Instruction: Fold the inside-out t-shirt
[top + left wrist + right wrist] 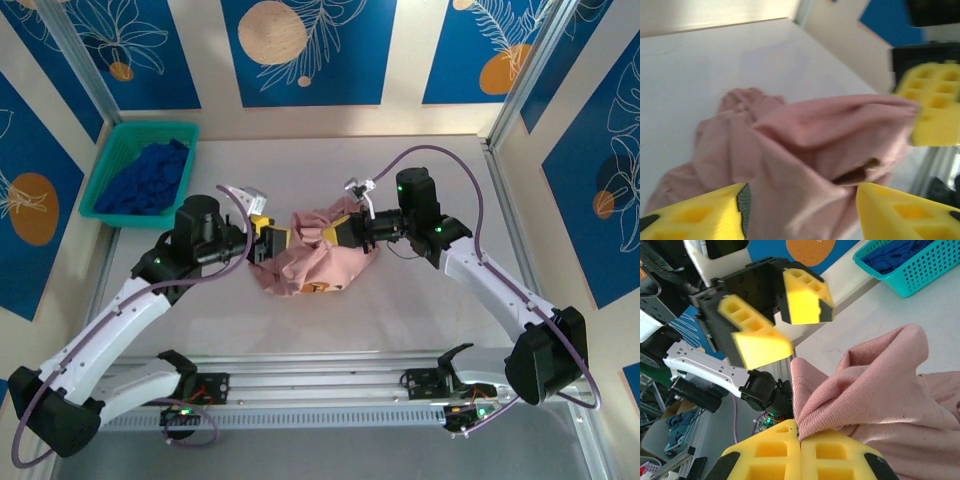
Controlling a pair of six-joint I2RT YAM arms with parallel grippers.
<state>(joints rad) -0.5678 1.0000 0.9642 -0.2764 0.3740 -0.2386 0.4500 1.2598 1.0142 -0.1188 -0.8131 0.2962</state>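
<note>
The pink t-shirt (315, 265) is seen bunched up at the middle of the table (400, 320). A fold at its right side is pinched between the clenched fingers of the right gripper (800, 440). At its left side the left gripper (802, 202) is spread apart, with nothing grasped.

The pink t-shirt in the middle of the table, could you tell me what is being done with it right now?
The pink t-shirt lies crumpled on the table, not yet folded. The right gripper is shut on a fold of it and holds that fold up. The left gripper is open just in front of the raised cloth, gripping nothing.
</note>
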